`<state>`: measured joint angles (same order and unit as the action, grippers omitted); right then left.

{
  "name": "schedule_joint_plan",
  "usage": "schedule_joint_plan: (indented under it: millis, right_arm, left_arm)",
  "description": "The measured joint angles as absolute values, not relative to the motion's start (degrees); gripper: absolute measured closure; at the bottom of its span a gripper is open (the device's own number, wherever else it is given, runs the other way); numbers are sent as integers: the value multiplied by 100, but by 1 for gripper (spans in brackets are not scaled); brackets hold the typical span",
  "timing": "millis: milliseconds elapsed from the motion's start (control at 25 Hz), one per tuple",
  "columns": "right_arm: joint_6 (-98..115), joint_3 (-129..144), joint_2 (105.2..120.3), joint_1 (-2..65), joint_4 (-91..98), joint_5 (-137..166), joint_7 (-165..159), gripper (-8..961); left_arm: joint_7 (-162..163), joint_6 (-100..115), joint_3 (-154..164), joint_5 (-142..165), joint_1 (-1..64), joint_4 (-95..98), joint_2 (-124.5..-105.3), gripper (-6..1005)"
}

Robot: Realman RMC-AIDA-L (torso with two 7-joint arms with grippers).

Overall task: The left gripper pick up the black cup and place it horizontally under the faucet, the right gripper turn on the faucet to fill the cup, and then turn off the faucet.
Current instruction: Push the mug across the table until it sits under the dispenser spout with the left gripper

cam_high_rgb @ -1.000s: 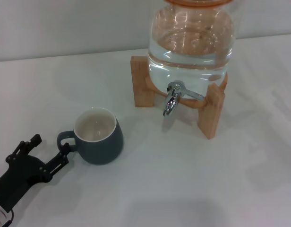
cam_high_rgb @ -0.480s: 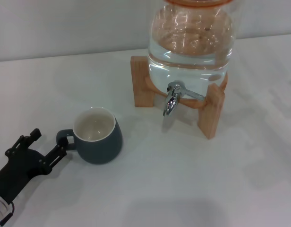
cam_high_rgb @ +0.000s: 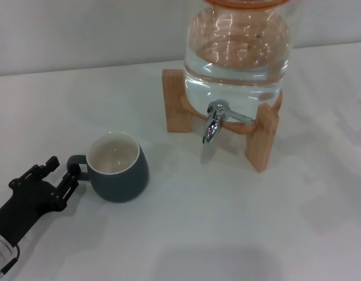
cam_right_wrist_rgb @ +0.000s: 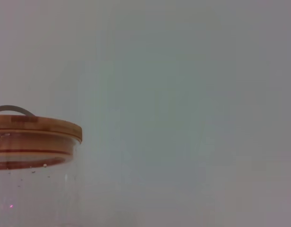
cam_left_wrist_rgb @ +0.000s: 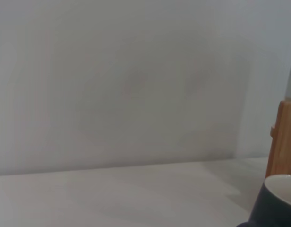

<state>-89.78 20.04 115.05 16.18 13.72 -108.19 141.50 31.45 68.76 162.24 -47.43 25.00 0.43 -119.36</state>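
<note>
The black cup (cam_high_rgb: 117,170), slate-grey with a cream inside, stands upright on the white table, its loop handle (cam_high_rgb: 75,165) pointing at my left gripper (cam_high_rgb: 62,168). The left gripper is open at the lower left, its fingertips on either side of the handle's outer end, the nearer fingertip (cam_high_rgb: 72,177) touching or almost touching it. The cup's rim shows in the left wrist view (cam_left_wrist_rgb: 279,201). The chrome faucet (cam_high_rgb: 213,122) hangs from the glass water jar (cam_high_rgb: 239,52), to the right of the cup and farther back, lever down. The right gripper is out of view.
The jar rests on a wooden stand (cam_high_rgb: 263,140), whose leg shows in the left wrist view (cam_left_wrist_rgb: 283,139). The jar's wooden lid shows in the right wrist view (cam_right_wrist_rgb: 34,128). A pale wall runs behind the table (cam_high_rgb: 186,234).
My left gripper has moved forward to the cup's handle. The cup has shifted slightly to the left.
</note>
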Motion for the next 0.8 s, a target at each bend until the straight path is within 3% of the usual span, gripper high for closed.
schedule_joint_plan:
  millis: [280,800]
  right_arm:
    - [-8969,2001,11504,1611,1393,-10828,14147,230]
    - [-8880,1945,11496,1626,1398,-10850,14177,230]
  left_arm:
    - [3152,6871,16224,-4786,2554,44,-11936,516]
    - [3204,6327,16267,-4758,2871,128,-11930,515]
